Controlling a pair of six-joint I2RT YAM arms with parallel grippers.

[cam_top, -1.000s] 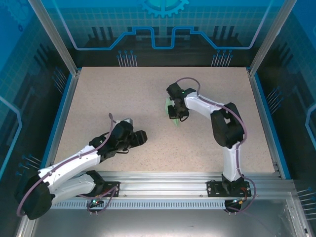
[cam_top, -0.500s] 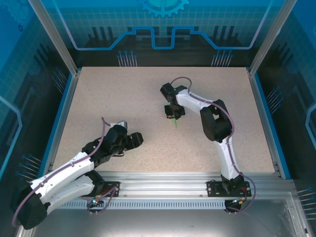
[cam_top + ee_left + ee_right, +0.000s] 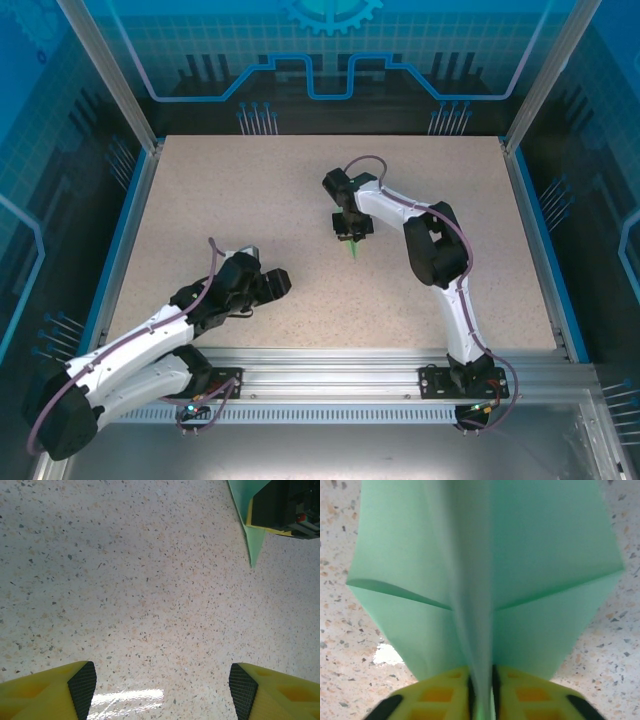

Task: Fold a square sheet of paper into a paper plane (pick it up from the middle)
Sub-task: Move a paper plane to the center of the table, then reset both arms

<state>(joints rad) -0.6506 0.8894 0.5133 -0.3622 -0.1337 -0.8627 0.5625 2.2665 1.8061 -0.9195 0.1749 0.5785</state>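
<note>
Folding looks finished: the paper plane (image 3: 485,580), creased and winged, sits at the middle of the table (image 3: 250,190), its keel between the close-set right fingers (image 3: 440,695); whether they pinch it is unclear. The left fingers (image 3: 50,690) gape empty. Little seems left to do.

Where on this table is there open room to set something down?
Free: the far-left stretch of the table beside the blue rim, and the right side past the right arm. Crowded: centre, where the right gripper is at the paper plane, and near-left around the left gripper.
</note>
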